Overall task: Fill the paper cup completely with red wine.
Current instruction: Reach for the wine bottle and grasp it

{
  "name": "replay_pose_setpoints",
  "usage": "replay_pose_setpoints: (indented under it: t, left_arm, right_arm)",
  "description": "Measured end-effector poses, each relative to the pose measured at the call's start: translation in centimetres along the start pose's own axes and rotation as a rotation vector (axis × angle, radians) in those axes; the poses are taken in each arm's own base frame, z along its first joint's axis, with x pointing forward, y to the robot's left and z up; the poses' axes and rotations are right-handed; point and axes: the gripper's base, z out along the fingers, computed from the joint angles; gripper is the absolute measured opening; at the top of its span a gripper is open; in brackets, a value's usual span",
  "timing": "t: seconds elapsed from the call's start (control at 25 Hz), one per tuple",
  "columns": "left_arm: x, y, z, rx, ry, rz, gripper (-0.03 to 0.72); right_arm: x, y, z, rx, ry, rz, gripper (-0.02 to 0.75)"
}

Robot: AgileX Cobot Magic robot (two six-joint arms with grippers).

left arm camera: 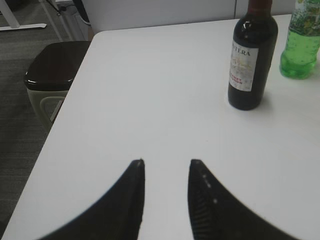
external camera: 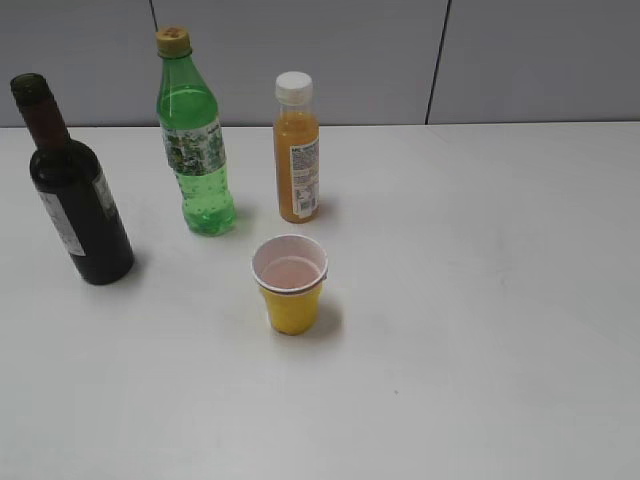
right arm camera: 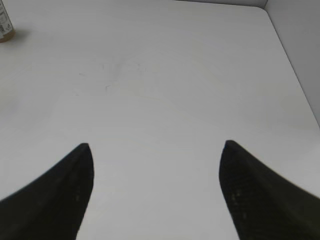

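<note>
On the white table (external camera: 480,300), 3 bottles and 1 cup. Yellow paper cup (external camera: 290,285) upright near the middle of the exterior view, white rim up, a faint pinkish tint on the inside, contents not clear enough to judge. Dark wine bottle (external camera: 72,195) at 10 o'clock from the cup, well apart from it, upright, no cap on the neck, white-grey label facing left; wine level hidden by the dark glass. Green soda bottle (external camera: 195,150) at 11 o'clock from the cup, yellow cap on, between the wine bottle and the orange juice bottle (external camera: 297,150). Juice bottle at 12 o'clock from the cup, white cap on, near but not touching. Left gripper (left arm camera: 166,162) raised over bare table, fingers parted by a narrow gap, nothing between them; wine bottle at 1 o'clock from the fingertips in the left wrist view, soda bottle just beyond at the frame's right edge. Right gripper (right arm camera: 155,146) spread wide, nothing held, bare table below; only the base of 1 bottle visible at 10 o'clock in the frame corner.
</note>
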Motion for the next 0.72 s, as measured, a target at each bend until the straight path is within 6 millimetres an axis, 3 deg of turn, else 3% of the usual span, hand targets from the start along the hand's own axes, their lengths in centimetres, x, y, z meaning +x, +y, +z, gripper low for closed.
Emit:
replay_pose_setpoints:
  t: [0.52,0.6,0.72]
  left_arm:
    - [0.0,-0.01,0.0,0.001,0.0,0.0,0.248]
    - [0.0,-0.01,0.0,0.001,0.0,0.0,0.295]
    - [0.0,-0.01,0.0,0.001,0.0,0.0,0.453]
  right_arm:
    - [0.0,0.0,0.0,0.0,0.0,0.0,0.592]
    - [0.0,0.0,0.0,0.0,0.0,0.0,0.592]
    - [0.0,0.0,0.0,0.0,0.0,0.0,0.592]
